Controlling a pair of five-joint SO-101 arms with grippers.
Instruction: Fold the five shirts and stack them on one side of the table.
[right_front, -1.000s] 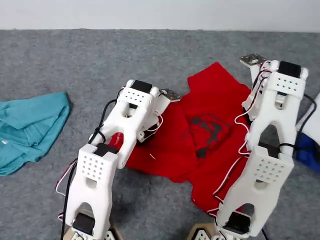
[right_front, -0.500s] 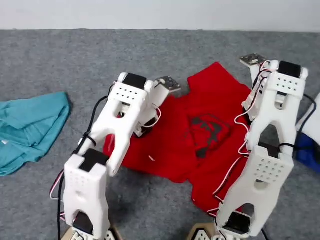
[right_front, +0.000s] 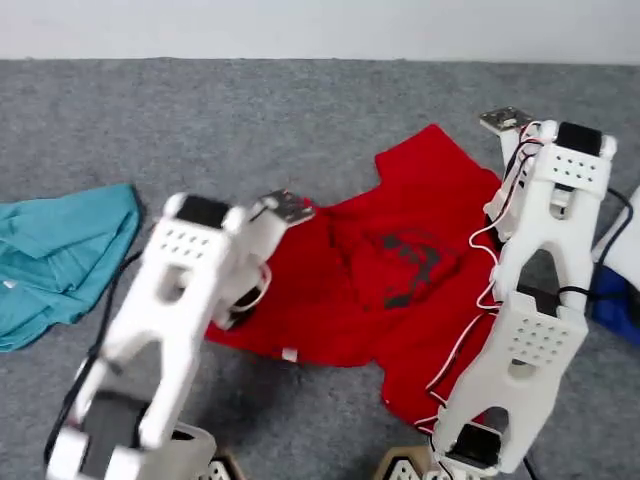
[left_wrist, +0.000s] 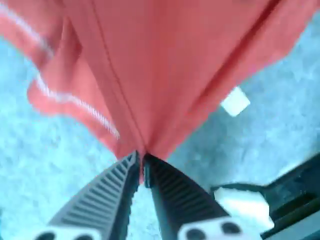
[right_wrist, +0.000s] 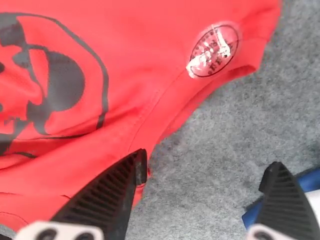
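Red shirt (right_front: 400, 270) spreads between arms: left gripper (left_wrist: 140, 167) clamped on its left edge, right gripper (right_wrist: 207, 167) apart over opposite edge.

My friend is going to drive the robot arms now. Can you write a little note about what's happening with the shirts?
Left gripper: jaws shut on the red shirt at its edge, cloth bunched at the pinch.
Right gripper: jaws open at the red shirt's opposite edge, holding nothing.
Teal shirt: crumpled on the grey table, on the left arm's side. A blue cloth peeks out beside the right arm.
Done: no folded stack visible.
Left: fold the red shirt, then the rest, and stack them.
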